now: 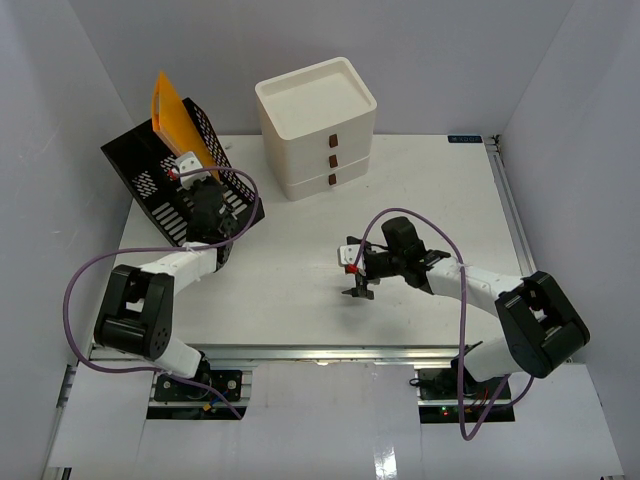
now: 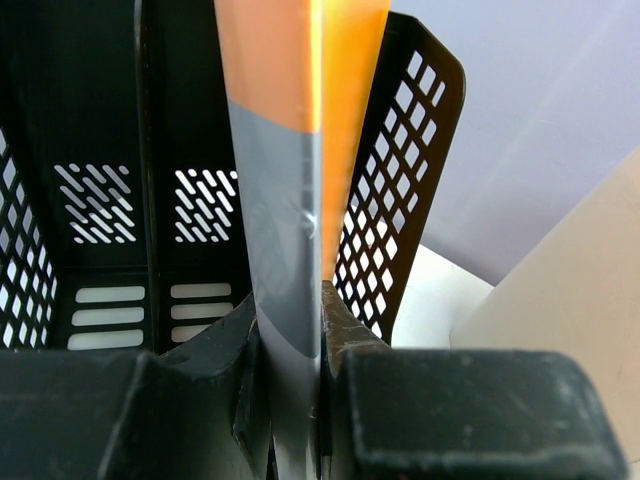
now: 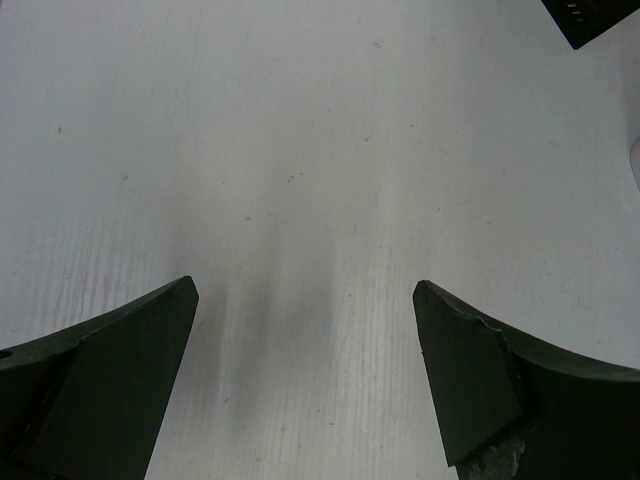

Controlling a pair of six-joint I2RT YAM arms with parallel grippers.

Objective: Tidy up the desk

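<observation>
An orange folder (image 1: 169,118) with a grey spine strip (image 2: 285,250) stands upright in the black mesh file rack (image 1: 148,178), at the back left of the white desk (image 1: 290,300). My left gripper (image 1: 183,170) is shut on the folder's upright front edge, and in the left wrist view both fingers (image 2: 345,330) press the grey strip. The rack's dividers (image 2: 145,150) and perforated wall (image 2: 400,190) surround the folder. My right gripper (image 1: 357,272) hovers open over the bare desk (image 3: 300,150) near the middle, with nothing between its fingertips (image 3: 455,350).
A cream three-drawer box (image 1: 316,125) stands at the back centre, right of the rack, and its side (image 2: 570,300) shows in the left wrist view. White walls close in the desk on three sides. A dark corner (image 3: 592,18) shows at the top right of the right wrist view.
</observation>
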